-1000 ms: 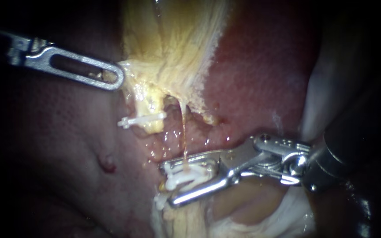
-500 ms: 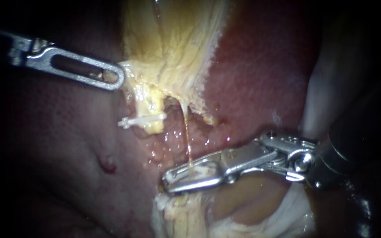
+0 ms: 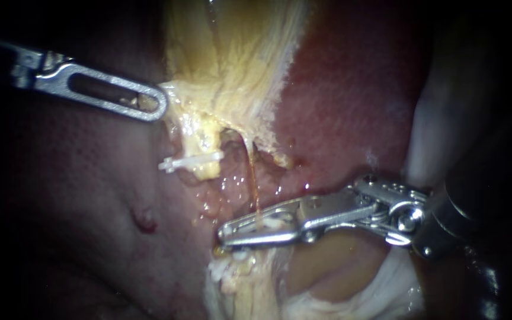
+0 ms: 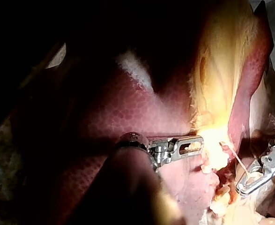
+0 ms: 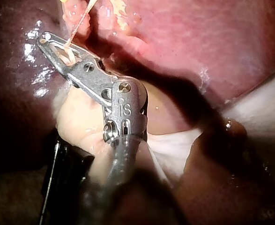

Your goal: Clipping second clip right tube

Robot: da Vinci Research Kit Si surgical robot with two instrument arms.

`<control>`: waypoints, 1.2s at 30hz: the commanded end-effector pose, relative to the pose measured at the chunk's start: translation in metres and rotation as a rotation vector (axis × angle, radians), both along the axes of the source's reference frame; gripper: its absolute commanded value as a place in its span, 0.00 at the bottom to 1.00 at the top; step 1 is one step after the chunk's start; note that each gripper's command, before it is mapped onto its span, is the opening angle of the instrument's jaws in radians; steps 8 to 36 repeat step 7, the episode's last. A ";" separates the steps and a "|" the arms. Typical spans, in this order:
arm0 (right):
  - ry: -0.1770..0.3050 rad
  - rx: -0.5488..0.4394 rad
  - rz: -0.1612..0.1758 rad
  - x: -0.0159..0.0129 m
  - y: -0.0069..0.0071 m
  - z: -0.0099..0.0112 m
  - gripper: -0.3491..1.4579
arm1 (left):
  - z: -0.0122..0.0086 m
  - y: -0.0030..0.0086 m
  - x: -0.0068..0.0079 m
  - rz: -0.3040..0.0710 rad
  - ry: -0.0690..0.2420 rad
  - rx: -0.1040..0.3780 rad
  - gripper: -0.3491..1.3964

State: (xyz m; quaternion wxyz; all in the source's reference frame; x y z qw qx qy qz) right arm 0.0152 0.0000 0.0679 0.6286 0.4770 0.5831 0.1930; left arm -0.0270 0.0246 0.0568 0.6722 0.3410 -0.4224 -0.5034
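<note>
The right tube [image 3: 252,178] is a thin amber strand that hangs from the yellow tissue [image 3: 232,77] and runs straight into the claw [image 3: 223,233] of the right instrument [image 3: 351,208]. That claw is closed on the strand a little way back from its tips, its two halves nearly together, and a white clip [image 3: 274,224] shows in the narrow slit between them, right where the strand enters. The right wrist view shows the same: the strand [image 5: 78,23] drops into the slot of the closed claw [image 5: 43,38] and ends at a pale bit of clip [image 5: 67,55].

Just under the claw's tips lies pale, lumpy matter [image 3: 226,269]; whether it is clip or tissue cannot be told. Beneath the claw's hinge sits a tan lump [image 3: 327,266].

Beyond the claw's tips, up along the strand and off to the side, a short yellow stump [image 3: 205,145] carries another white clip [image 3: 189,161] across it.

Further out on that side, the left instrument [image 3: 60,77] has its slotted claw [image 3: 159,105] closed on the edge of the yellow tissue, which shows through the slot. Dark red liver [image 3: 339,106] lies behind everything.
</note>
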 end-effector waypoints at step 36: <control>0.000 -0.001 0.000 -0.0001 0.0000 0.0001 0.00 | 0.0000 0.0000 0.0000 0.000 0.000 0.000 0.00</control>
